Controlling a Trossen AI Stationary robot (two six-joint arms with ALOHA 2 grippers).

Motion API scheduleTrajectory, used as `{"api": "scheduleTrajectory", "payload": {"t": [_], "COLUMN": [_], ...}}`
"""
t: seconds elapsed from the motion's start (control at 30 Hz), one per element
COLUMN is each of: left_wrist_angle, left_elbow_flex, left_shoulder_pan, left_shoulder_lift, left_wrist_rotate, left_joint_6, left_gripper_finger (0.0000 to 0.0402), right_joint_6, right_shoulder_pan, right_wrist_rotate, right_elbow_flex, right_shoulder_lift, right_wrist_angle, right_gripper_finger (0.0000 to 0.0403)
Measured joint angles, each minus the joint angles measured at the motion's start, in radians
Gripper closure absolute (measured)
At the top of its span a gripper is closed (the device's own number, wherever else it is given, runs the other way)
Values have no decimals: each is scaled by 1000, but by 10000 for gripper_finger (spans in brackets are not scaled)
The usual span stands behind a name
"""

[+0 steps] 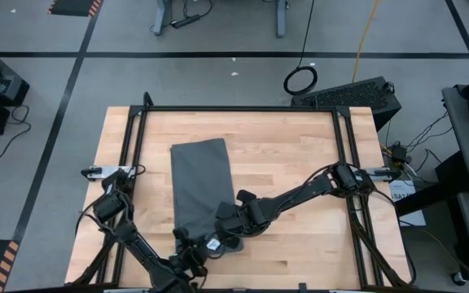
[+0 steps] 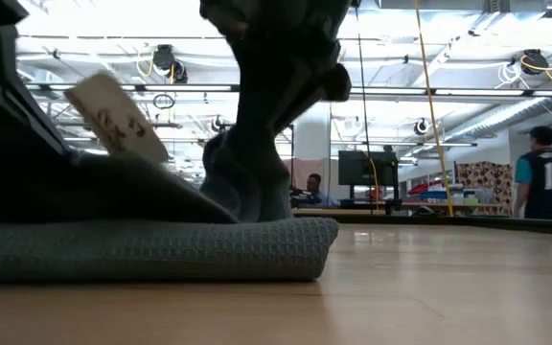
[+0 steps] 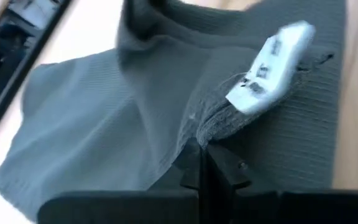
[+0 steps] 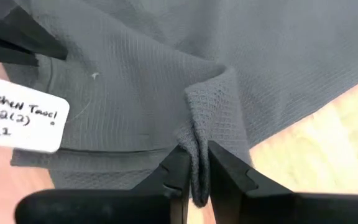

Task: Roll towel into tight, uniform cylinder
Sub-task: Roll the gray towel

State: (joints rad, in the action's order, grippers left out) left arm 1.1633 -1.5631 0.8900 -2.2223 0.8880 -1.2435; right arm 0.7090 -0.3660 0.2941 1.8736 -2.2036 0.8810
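Handling towel (image 1: 200,185) near edge, both claws work side by side. Right claw (image 4: 193,167) part open around raised fold of cloth. Left claw (image 3: 202,163) closed on bunched hem just beside white tag (image 3: 271,67). Towel lies flat on bench (image 1: 300,155), folded to long dark grey strip, near end lifted into ridge between claws, far end well apart from both.

Towel (image 1: 199,183) lies on table (image 1: 300,163), tools at its near end.
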Motion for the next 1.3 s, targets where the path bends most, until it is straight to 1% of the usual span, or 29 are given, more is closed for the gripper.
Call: {"api": "scheduleTrajectory", "payload": {"t": [0.1, 0.17, 0.3, 0.37, 0.5, 0.63, 0.73, 0.83, 0.93, 1.0, 1.07, 1.13, 1.3], "left_wrist_angle": [22, 17, -13, -13, -15, -25, -31, -31, -43, -42, -52, -55, -56], "left_elbow_flex": [0, 0, 0, 0, 0, 0, 0, 0, 0, 0, 0, 0, 0], "left_shoulder_pan": [23, 30, 35, 35, 35, 35, 35, 35, 35, 35, 33, 33, 33], "left_shoulder_lift": [0, 0, 0, 0, 0, 0, 0, 0, 0, 0, 0, 0, -1], "left_wrist_rotate": [37, 47, 58, 69, 80, 82, 82, 82, 82, 82, 82, 82, 82], "left_joint_6": [-60, -80, -83, -84, -84, -79, -77, -75, -49, -48, -29, -26, -26], "left_gripper_finger": [393, 393, 393, 393, 393, 393, 393, 393, 393, 393, 393, 393, 393], "right_joint_6": [-31, -53, -169, -251, -365, -417, -474, -550, -654, -709, -733, -748, -810], "right_shoulder_pan": [-3, -5, -9, -14, -38, -84, -142, -193, -220, -224, -220, -212, -193], "right_wrist_rotate": [36, 46, 78, 76, 70, 77, 121, 169, 283, 322, 327, 297, 253], "right_elbow_flex": [0, 0, 0, 0, 0, -2, -49, -148, -240, -290, -341, -376, -398], "right_shoulder_lift": [19, 33, 67, 82, 99, 102, 95, 92, 91, 91, 91, 90, 90], "right_wrist_angle": [2, 9, 6, 4, 28, 36, -91, -267, -440, -555, -627, -651, -694], "right_gripper_finger": [359, 349, 305, 279, 231, 205, 205, 220, 240, 251, 260, 263, 266]}}
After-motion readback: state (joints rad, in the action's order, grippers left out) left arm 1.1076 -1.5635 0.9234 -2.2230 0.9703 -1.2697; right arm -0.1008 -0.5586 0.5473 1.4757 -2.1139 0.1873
